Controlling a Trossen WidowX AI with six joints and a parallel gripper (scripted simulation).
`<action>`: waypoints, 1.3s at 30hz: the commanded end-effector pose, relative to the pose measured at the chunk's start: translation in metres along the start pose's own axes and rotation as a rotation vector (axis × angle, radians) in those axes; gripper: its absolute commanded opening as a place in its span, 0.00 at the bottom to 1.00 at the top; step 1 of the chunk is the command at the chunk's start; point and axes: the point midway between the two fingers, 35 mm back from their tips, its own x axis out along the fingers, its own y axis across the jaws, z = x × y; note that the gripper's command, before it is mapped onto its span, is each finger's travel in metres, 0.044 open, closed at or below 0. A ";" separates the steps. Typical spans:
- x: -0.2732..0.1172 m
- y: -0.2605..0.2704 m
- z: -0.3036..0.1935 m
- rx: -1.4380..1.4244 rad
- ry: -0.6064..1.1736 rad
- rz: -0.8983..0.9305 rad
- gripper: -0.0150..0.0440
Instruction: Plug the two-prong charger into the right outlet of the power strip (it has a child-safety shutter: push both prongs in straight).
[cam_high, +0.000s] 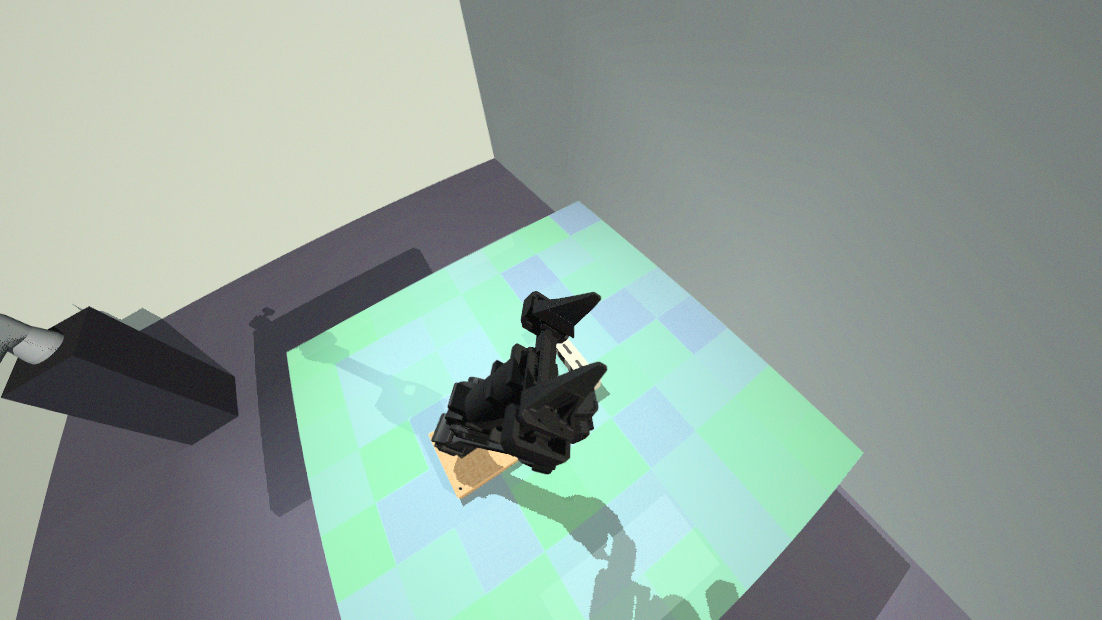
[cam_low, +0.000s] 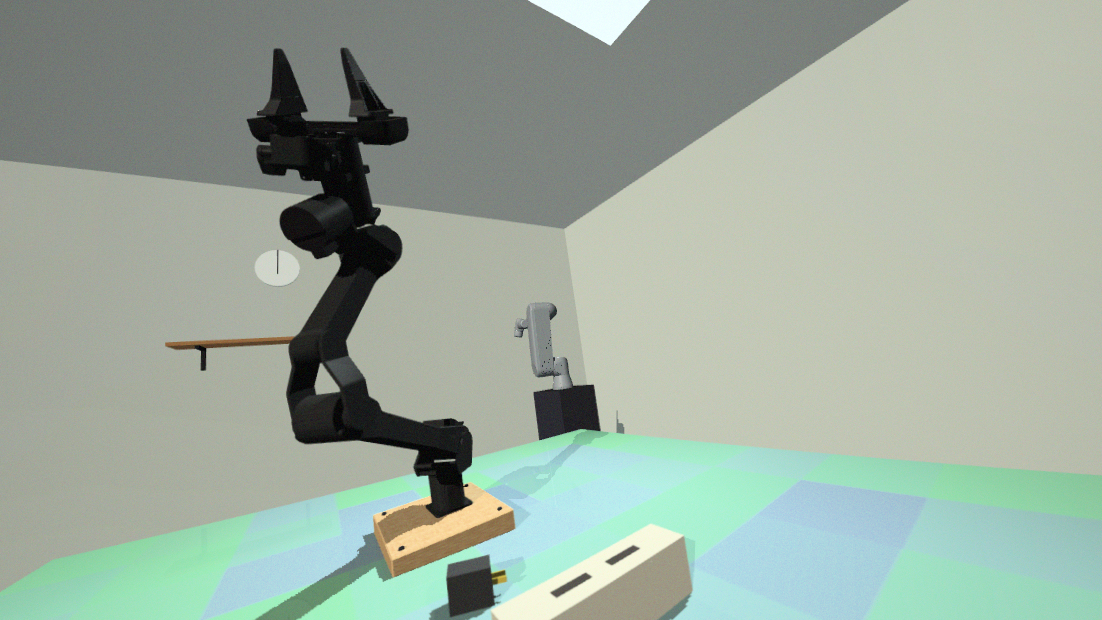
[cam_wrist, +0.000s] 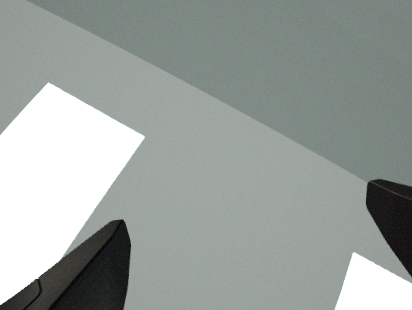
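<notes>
The black parallel-jaw gripper (cam_high: 601, 332) (cam_low: 311, 52) (cam_wrist: 249, 212) is held high above the wooden base, fingertips toward the ceiling, its jaws spread wide with nothing between them. The small dark-grey box-shaped charger with two brass-coloured prongs (cam_low: 470, 585) lies low in the exterior view, between the tan wooden base block (cam_high: 487, 471) (cam_low: 454, 533) and the long cream-coloured power strip (cam_high: 571, 354) (cam_low: 655, 566); its prongs are pointed toward the strip. The charger cannot be made out in the top view.

The step in hand is judged to be the approach and grasp, with the whole task still ahead. The wrist should be turned downward first, and the open fingers lowered around the charger's body, well clear of the prongs. A centred, square grip is called for, since a skewed hold would be carried through to the slots. Once the charger is lifted, the prongs should be turned to face the slots, lined up with the right outlet and pushed in straight together, as the shutter would probably resist a tilted or one-sided push.

As for receptacles, two dark slots are seen in the strip's upper face, and no plug is seated in either. Which one is meant by "right" cannot be settled with certainty.
</notes>
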 end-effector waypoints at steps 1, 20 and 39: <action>0.000 0.000 -0.001 -0.003 0.002 0.001 0.98; -0.035 0.027 -0.102 -0.412 0.262 0.138 1.00; -0.082 -0.003 -0.194 -0.867 0.516 0.237 1.00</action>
